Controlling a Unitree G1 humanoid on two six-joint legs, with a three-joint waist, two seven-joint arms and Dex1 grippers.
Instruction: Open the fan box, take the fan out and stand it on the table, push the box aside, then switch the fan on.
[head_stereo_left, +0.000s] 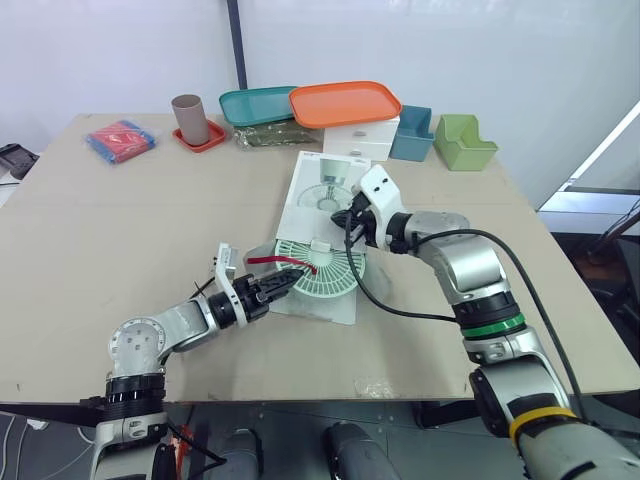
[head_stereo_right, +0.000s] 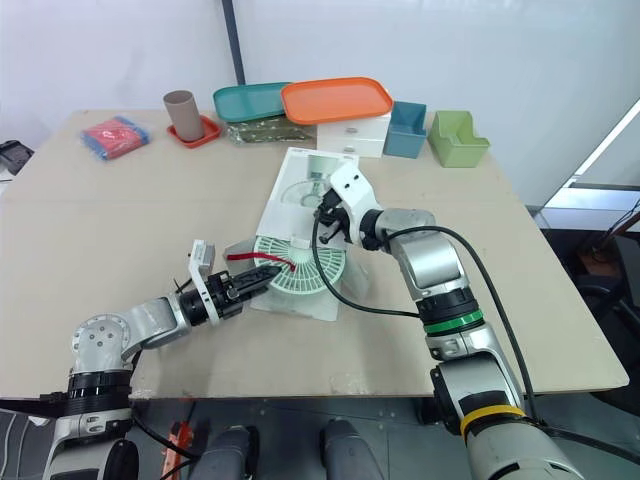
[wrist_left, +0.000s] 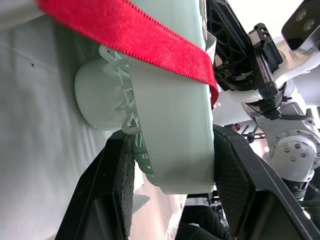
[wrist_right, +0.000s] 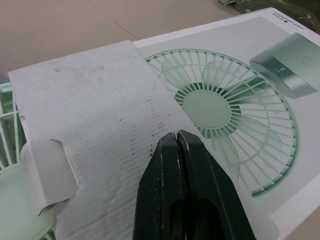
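Note:
The pale green round fan (head_stereo_left: 322, 268) lies flat at the table's centre, half out of the white fan box (head_stereo_left: 322, 182), which lies flat behind it with a fan picture on top. My left gripper (head_stereo_left: 283, 286) is shut on the fan's near-left rim (wrist_left: 170, 150), a finger pad (wrist_left: 125, 175) on each side, beside the fan's red strap (wrist_left: 130, 35). My right gripper (wrist_right: 175, 137) is shut, its tips resting over the box's opened cardboard flap (wrist_right: 95, 105) at the box's front end, just behind the fan.
Along the far edge stand a brown cup (head_stereo_left: 190, 117) on a red coaster, teal (head_stereo_left: 255, 104) and orange (head_stereo_left: 345, 102) trays, a white drawer unit (head_stereo_left: 362, 140), a blue bin (head_stereo_left: 412, 133) and a green bin (head_stereo_left: 463, 141). A red-blue packet (head_stereo_left: 120, 139) lies far left.

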